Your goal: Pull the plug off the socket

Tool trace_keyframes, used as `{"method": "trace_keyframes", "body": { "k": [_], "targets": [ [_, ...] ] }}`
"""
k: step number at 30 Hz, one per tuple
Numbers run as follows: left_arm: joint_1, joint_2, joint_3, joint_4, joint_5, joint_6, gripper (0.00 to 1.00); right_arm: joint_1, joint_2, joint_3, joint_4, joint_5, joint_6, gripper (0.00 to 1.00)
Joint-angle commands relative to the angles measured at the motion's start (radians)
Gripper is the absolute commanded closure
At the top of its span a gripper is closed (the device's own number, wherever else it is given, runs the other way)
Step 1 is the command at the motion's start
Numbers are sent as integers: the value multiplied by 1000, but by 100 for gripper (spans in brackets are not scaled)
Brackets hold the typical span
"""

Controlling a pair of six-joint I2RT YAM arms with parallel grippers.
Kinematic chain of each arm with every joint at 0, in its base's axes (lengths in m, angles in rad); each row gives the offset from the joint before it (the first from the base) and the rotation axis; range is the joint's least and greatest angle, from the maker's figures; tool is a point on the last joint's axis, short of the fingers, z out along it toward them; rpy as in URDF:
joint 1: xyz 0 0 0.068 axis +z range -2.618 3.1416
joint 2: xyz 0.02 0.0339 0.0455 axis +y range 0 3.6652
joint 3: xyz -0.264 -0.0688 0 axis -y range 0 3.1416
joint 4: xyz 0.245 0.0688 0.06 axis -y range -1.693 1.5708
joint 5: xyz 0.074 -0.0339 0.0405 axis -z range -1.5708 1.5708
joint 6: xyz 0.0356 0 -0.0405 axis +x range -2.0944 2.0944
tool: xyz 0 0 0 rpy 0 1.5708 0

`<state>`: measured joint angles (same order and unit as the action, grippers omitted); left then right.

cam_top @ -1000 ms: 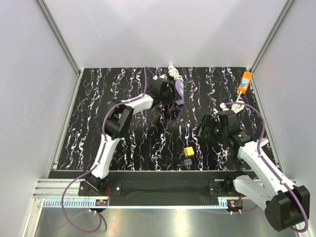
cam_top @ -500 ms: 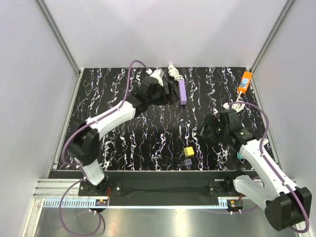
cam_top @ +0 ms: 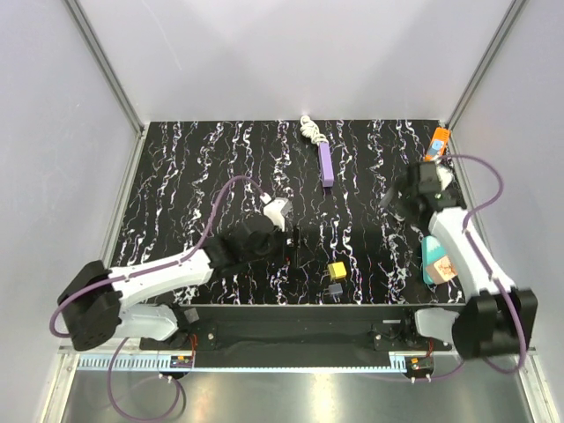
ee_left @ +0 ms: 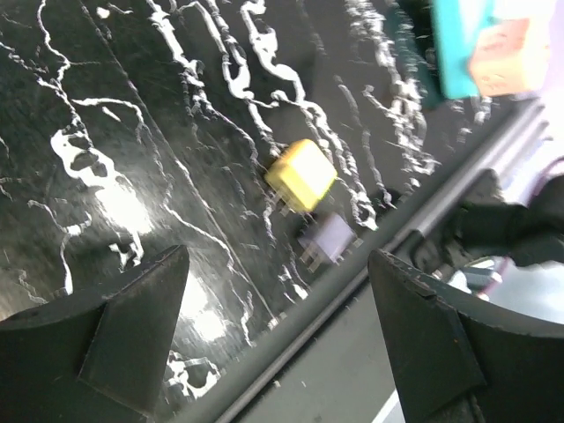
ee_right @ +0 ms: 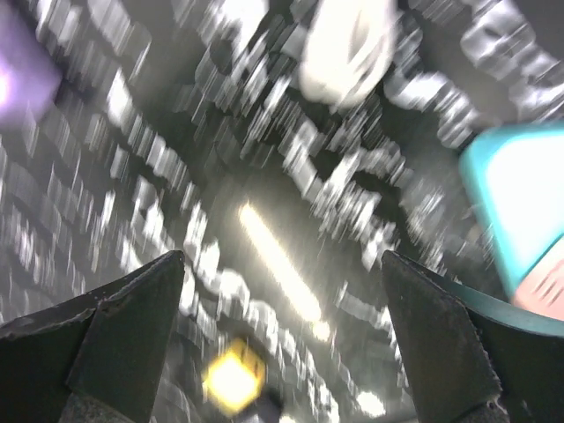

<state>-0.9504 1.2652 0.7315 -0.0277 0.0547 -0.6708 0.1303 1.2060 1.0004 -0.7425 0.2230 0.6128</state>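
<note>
A purple socket strip [cam_top: 325,165] lies at the back of the table with a coiled white cable [cam_top: 308,129] at its far end; nothing shows plugged into it. A yellow plug [cam_top: 337,270] and a grey plug [cam_top: 334,287] lie loose near the front edge, also seen as the yellow plug [ee_left: 300,174] and grey plug [ee_left: 326,240] in the left wrist view. My left gripper [cam_top: 295,246] hovers open just left of them, empty. My right gripper [cam_top: 398,197] is open and empty at the right. Its own view is blurred, with the yellow plug [ee_right: 233,377] low in it.
A teal and pink box [cam_top: 439,263] sits at the right edge beside my right arm. An orange object [cam_top: 438,142] lies at the back right corner. The metal rail [ee_left: 352,300] of the table's front edge is just beyond the plugs.
My left arm has drawn back from the purple strip to the near middle, opening its jaws wider. The strip now lies free on the table. My right arm has swung toward the back right.
</note>
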Motion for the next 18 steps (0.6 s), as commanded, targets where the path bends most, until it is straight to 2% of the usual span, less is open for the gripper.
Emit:
{"method": "trace_keyframes", "body": {
  "k": [1,4,6,7,10,13,18],
  "targets": [
    [-22,-133,-43,110,-27,-36,14,-122,96,61,126,65,-31,0],
    [-36,-228,-101,101,-13,-50,14,-181,257,144,189,81,-35,0],
    [-36,-295,-148,92,3,-76,15,-216,447,236,192,20,-25,0],
    [-36,-317,-149,89,10,-76,16,-225,448,263,192,1,-19,0],
    [-37,-385,-168,74,31,-82,18,-241,614,346,204,-2,-12,0],
    [-37,-418,-162,48,22,-67,18,-242,699,408,203,30,-33,2],
    [-37,-380,-118,48,33,-32,18,-244,713,399,216,64,-47,8]
  ]
}}
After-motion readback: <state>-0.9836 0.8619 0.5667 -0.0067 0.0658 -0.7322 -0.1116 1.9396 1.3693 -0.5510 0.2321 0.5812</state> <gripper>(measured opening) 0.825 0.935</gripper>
